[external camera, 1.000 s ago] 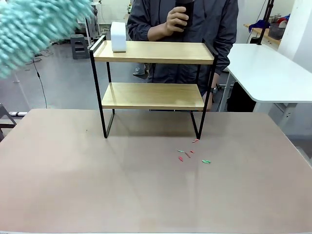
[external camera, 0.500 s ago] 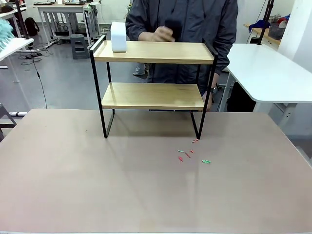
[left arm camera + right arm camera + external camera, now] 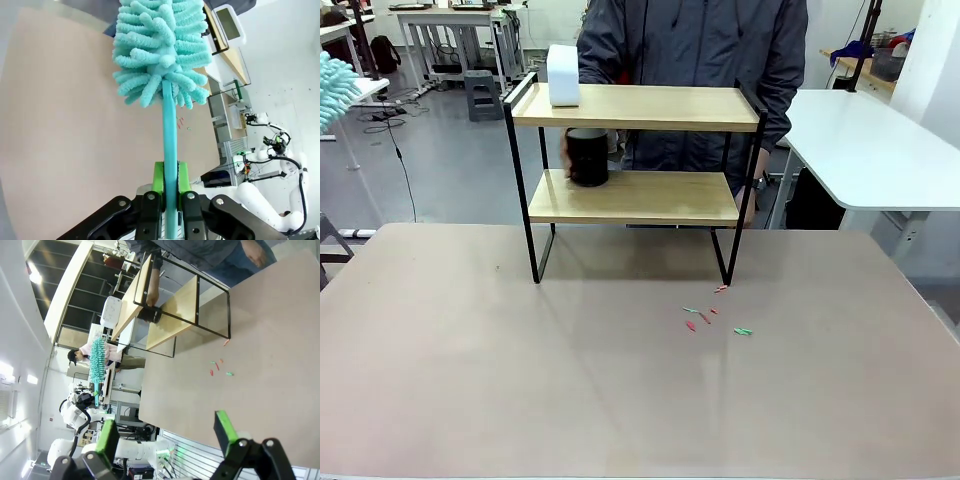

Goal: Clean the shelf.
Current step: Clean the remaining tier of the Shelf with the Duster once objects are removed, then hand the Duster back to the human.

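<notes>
The shelf stands at the table's far side, also seen sideways as the shelf. On its lower board a person's hand holds a black cylinder, the same black cylinder in the right wrist view. A white box sits on the top board. My left gripper is shut on the handle of a teal fluffy duster, held high off the table's left; the duster's tip shows at the picture edge. My right gripper hangs open and holds nothing, well above the table.
Small red and green scraps lie on the brown table in front of the shelf's right leg. The person stands right behind the shelf. A white table stands at the far right.
The duster swung out to the left edge of the front view. The person's hand brought the black cylinder down from above the shelf onto the lower board.
</notes>
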`<state>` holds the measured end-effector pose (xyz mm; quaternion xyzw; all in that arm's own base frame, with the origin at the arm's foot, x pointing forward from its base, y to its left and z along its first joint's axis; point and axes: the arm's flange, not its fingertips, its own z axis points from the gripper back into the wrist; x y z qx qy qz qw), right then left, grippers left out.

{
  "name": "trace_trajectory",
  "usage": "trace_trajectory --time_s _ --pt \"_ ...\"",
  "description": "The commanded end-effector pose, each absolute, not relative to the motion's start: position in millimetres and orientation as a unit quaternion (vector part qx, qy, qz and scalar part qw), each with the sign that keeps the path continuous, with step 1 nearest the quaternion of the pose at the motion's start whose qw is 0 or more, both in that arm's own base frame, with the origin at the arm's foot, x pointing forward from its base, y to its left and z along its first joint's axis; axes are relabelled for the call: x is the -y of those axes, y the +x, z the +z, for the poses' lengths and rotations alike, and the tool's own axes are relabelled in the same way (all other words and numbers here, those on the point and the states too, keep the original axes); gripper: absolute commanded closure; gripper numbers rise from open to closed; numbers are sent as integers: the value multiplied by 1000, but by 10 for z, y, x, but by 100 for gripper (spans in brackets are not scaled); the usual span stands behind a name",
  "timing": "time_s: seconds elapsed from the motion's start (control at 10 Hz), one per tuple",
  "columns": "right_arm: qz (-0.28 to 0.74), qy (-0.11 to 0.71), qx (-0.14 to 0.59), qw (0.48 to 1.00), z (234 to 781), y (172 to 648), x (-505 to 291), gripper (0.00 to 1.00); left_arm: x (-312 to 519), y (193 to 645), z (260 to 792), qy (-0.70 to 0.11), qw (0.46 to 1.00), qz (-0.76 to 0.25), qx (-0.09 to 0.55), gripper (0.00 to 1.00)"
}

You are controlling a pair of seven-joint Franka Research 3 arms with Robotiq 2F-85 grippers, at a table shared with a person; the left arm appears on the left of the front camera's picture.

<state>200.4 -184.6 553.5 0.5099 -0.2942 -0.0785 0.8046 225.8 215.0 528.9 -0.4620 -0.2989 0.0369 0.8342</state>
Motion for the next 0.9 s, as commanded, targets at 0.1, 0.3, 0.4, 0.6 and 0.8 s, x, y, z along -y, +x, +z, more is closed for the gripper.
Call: trace_trajectory --time_s 0.1,0.3,0.4,0.6,0.8 --pt "-69 514 306 798 5552 2019 1835 0 -2133 2200 5251 -463 832 26 305 88" --pt "-69 514 306 798 5552 2019 1835 0 -2133 2200 5251 -463 832 26 305 88" --pt "-69 514 306 798 5552 2019 1835 0 -2133 2200 5251 -463 832 26 305 88" --pt "-69 514 306 798 5552 2019 1835 0 -2133 2200 5251 -463 832 26 305 88" --pt "-78 510 294 805 5535 2004 1846 0 -2137 2218 5273 -464 832 35 302 88"
